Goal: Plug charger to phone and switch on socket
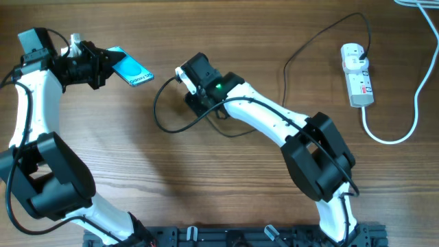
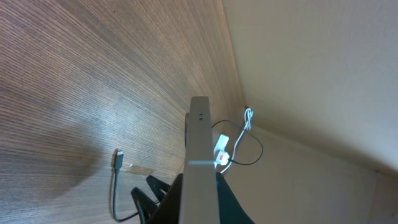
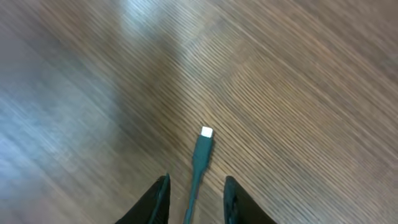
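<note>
The left gripper [image 1: 101, 65] clamps the phone [image 1: 134, 71], while the right gripper [image 3: 196, 179], jaws apart, straddles the unplugged charger [image 3: 203, 149]; plugging and the socket [image 1: 358, 75] switch seemingly remain.

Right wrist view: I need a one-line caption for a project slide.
Plug tip of the charger lying loose on the wooden table, framed by the open right gripper.

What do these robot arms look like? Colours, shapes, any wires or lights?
The left arm and right arm each have smooth white links between chunky black joints, with thin black cables alongside. Each ends in a black two-finger gripper, the left gripper and the right gripper. A small green light glows near the right wrist.
</note>
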Controlling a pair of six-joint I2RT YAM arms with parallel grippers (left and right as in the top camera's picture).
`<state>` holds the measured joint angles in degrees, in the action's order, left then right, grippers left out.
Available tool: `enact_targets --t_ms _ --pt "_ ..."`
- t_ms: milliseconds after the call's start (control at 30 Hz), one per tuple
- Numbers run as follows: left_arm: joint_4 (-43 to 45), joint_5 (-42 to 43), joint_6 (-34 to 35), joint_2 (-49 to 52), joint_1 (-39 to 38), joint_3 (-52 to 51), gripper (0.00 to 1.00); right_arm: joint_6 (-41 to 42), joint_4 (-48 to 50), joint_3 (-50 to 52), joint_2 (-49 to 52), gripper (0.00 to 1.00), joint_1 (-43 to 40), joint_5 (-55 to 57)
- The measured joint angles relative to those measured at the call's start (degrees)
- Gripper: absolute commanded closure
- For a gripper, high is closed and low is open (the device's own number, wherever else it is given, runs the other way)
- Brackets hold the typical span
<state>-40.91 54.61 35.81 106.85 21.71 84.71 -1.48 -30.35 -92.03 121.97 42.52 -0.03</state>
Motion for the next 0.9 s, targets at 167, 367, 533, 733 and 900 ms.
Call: enact_targets --t_ms 167,367,533,733,900 --pt "-0.1 -2.3 0.0 0.0 0.0 0.0 0.96 3.3 4.5 3.8 0.0 0.73 0.1 2.0" --pt "-0.2 -4.0 0.0 0.0 1.9 0.0 0.96 3.8 9.0 7.7 0.1 0.72 0.1 1.3" --pt "-0.5 -4.2 0.0 0.0 2.3 0.0 0.96 3.9 11.4 8.3 0.2 0.74 0.1 1.1" --pt "-0.7 -4.3 0.0 0.0 2.3 0.0 0.96 4.0 13.3 8.2 3.6 0.85 0.1 0.3" --pt "-0.7 -4.3 0.0 0.0 2.3 0.0 0.96 4.3 13.7 8.2 3.7 0.72 0.1 -1.2"
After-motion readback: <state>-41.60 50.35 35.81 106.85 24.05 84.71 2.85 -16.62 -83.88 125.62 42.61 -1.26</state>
